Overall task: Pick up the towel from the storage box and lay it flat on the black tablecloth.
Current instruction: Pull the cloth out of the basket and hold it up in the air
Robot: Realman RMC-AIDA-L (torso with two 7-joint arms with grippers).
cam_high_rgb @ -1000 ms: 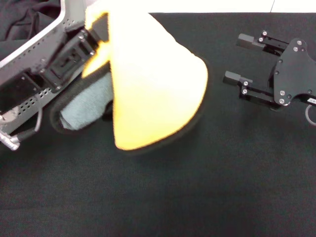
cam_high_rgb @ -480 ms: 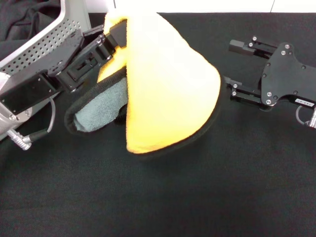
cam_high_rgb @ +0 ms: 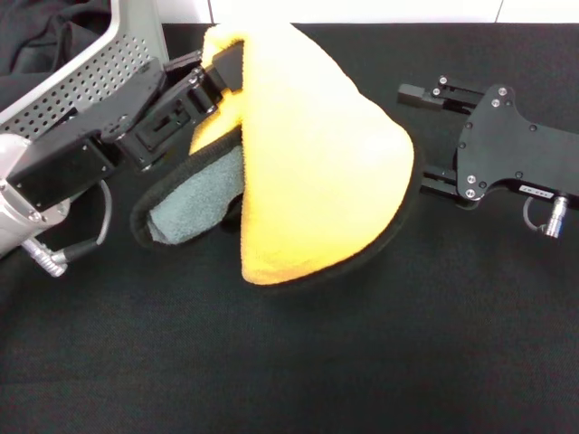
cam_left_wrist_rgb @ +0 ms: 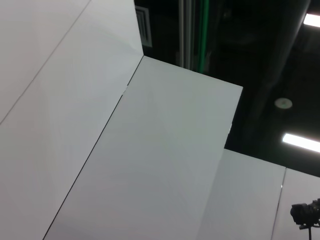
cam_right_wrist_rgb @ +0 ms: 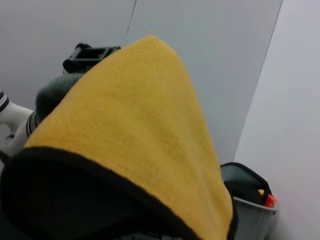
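Observation:
The towel (cam_high_rgb: 317,154) hangs over the black tablecloth (cam_high_rgb: 289,362), yellow face toward me, its lower edge hanging in the air above the cloth. Its grey-green face (cam_high_rgb: 194,203) and black trim show at the lower left. My left gripper (cam_high_rgb: 222,65) is shut on the towel's top corner and holds it up. My right gripper (cam_high_rgb: 421,137) is open, right beside the towel's right edge, one finger (cam_high_rgb: 421,92) above and one below. The storage box (cam_high_rgb: 81,81) stands at the back left, behind my left arm. The right wrist view is filled by the yellow towel (cam_right_wrist_rgb: 140,115).
A wrinkled black cloth (cam_high_rgb: 36,27) lies at the far left corner behind the box. A cable with a metal plug (cam_high_rgb: 45,258) hangs from my left arm. A grey bin (cam_right_wrist_rgb: 252,210) holding dark items shows in the right wrist view. The left wrist view shows only walls and ceiling.
My right gripper has moved left, up to the towel's right edge. My left gripper has carried the towel a little to the right and toward me.

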